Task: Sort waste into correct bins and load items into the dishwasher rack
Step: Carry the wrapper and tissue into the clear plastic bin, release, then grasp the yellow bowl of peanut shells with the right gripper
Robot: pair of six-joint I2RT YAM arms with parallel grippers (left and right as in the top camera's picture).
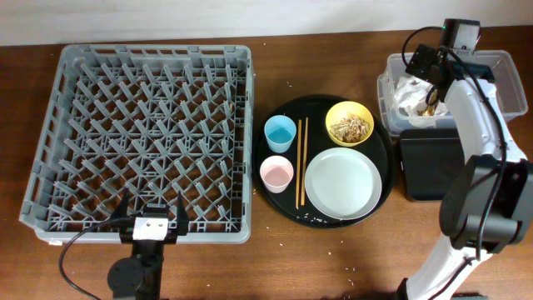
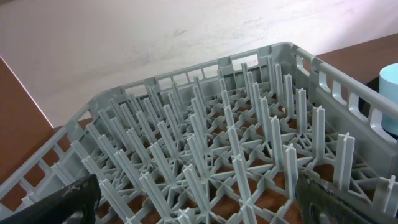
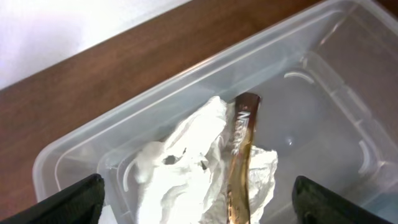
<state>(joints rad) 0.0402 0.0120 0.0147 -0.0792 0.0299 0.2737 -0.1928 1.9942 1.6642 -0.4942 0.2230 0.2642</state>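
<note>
The grey dishwasher rack fills the left of the table and holds nothing. My left gripper is open and empty over the rack's front edge; its wrist view looks across the rack's pegs. A black tray holds a blue cup, a pink cup, chopsticks, a yellow bowl with food scraps and a white plate. My right gripper is open above the clear bin, over crumpled white tissue and a brown wrapper lying in it.
A black bin sits right of the tray, in front of the clear bin. Crumbs lie on the wooden table near the tray's front. The right arm reaches up along the table's right edge.
</note>
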